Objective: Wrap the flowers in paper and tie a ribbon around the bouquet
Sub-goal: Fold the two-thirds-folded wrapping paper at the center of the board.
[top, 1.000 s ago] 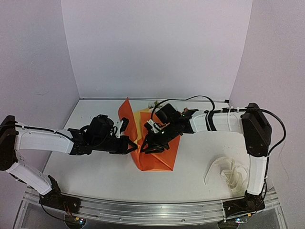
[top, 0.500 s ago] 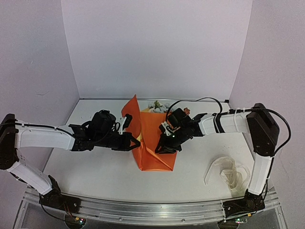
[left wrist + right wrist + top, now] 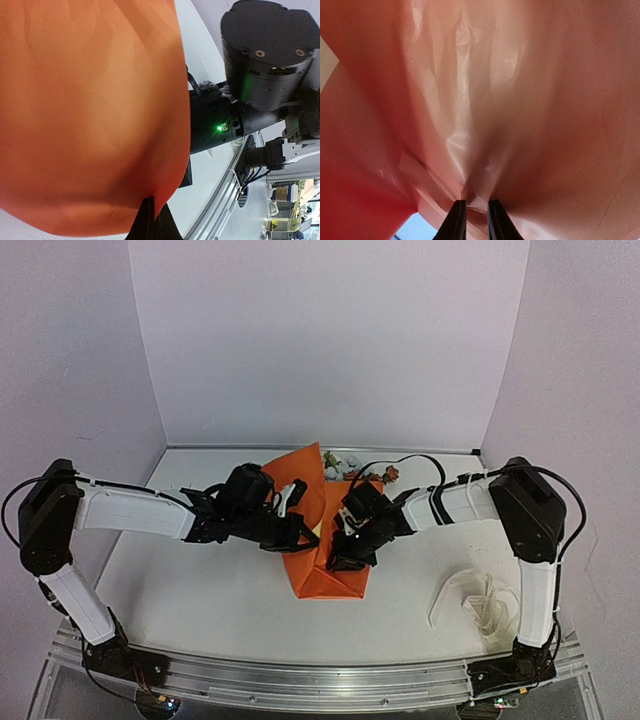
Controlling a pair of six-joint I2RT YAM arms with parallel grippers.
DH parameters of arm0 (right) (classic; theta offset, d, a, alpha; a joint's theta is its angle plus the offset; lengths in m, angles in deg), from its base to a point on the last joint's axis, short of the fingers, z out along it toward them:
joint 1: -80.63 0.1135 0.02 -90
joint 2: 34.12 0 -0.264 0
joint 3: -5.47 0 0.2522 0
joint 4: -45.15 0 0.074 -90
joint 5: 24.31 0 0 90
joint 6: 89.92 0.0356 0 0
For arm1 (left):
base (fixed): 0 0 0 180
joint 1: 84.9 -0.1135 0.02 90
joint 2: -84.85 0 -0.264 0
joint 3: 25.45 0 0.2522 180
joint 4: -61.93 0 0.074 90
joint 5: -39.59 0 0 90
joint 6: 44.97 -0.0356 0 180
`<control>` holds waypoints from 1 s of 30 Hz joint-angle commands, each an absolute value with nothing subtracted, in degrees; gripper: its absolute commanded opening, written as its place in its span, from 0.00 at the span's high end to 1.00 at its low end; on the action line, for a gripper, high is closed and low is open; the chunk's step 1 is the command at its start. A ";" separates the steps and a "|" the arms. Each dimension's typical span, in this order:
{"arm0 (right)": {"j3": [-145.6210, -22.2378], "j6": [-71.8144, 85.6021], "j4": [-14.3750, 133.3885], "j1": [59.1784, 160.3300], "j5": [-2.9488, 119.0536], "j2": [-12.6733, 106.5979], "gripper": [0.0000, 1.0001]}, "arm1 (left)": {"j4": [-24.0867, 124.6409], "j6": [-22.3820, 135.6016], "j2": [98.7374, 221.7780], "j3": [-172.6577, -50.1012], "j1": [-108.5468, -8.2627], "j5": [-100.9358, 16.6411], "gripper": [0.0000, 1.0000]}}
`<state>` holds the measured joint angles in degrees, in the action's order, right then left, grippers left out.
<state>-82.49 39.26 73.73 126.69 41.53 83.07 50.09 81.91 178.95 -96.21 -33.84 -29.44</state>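
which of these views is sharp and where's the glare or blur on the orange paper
Top external: even, soft light, no glare, the bright orange paper sheet in focus. Left wrist: the paper fills the left side, soft and blurred up close, while the black motor housing behind it is sharp. Right wrist: the paper glows pink, backlit, with white glare streaks along its creases; the right gripper is a dark silhouette.
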 commanded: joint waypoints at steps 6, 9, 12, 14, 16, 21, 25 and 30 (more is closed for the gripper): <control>-73.35 44.40 66.78 126.85 48.05 72.43 0.81 | 48.85 80.30 184.53 -102.79 -33.58 -25.33 1.00; -68.70 46.44 64.63 126.25 50.02 68.48 0.79 | 47.19 79.53 186.23 -104.64 -33.58 -24.76 1.00; -65.07 47.57 62.84 125.30 50.85 63.85 0.71 | 46.05 78.99 187.77 -106.17 -33.58 -23.94 1.00; -63.95 47.86 62.34 124.46 50.39 61.48 0.64 | 45.39 78.49 188.77 -107.27 -33.58 -23.47 1.00; -63.76 48.30 62.05 123.34 49.65 60.05 0.57 | 44.87 78.11 189.60 -108.05 -33.58 -23.12 1.00; -66.29 48.87 61.79 121.08 47.35 59.99 0.40 | 43.00 77.22 191.67 -110.39 -33.58 -22.16 1.00; -68.65 49.03 61.53 120.58 47.40 60.57 0.35 | 41.91 76.70 192.96 -111.94 -33.58 -21.82 1.00; -70.24 49.37 60.98 120.45 47.48 61.55 0.34 | 40.29 76.05 194.77 -113.96 -33.58 -21.07 1.00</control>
<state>-67.24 48.95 62.75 120.48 47.80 61.12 42.52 77.83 193.44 -110.51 -33.84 -22.54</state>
